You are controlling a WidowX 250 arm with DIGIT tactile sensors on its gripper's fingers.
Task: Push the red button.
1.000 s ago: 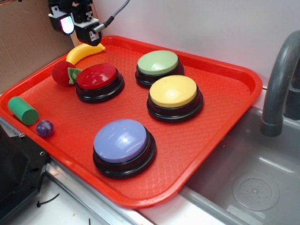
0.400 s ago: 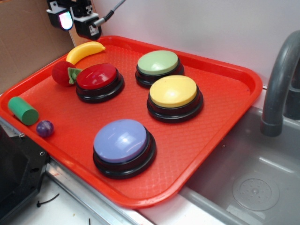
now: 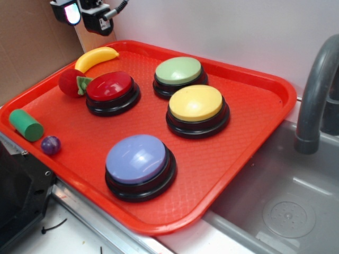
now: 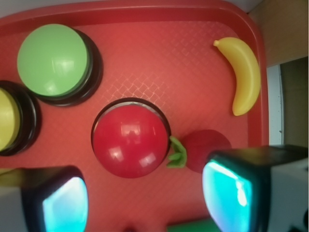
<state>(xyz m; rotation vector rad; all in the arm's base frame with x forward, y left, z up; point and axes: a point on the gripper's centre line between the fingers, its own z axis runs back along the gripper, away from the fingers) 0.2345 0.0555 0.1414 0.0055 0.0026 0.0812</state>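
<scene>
The red button (image 3: 110,87), a glossy red dome on a black base, sits at the back left of the red tray (image 3: 254,116). It also shows in the wrist view (image 4: 129,140), just ahead of the fingers. My gripper (image 3: 82,11) hangs high above the tray's back left corner, well above the button and apart from it. In the wrist view my gripper (image 4: 145,200) is open, with its two lit fingers wide apart and nothing between them.
A red toy fruit (image 3: 71,83) with a green leaf touches the button's left side. A banana (image 3: 95,57) lies behind it. Green (image 3: 179,71), yellow (image 3: 196,103) and blue (image 3: 137,159) buttons, a green cylinder (image 3: 25,125) and a purple ball (image 3: 51,144) share the tray. A sink and faucet (image 3: 315,90) stand right.
My gripper has risen slightly, away from the banana and the tray. Nothing on the tray has moved.
</scene>
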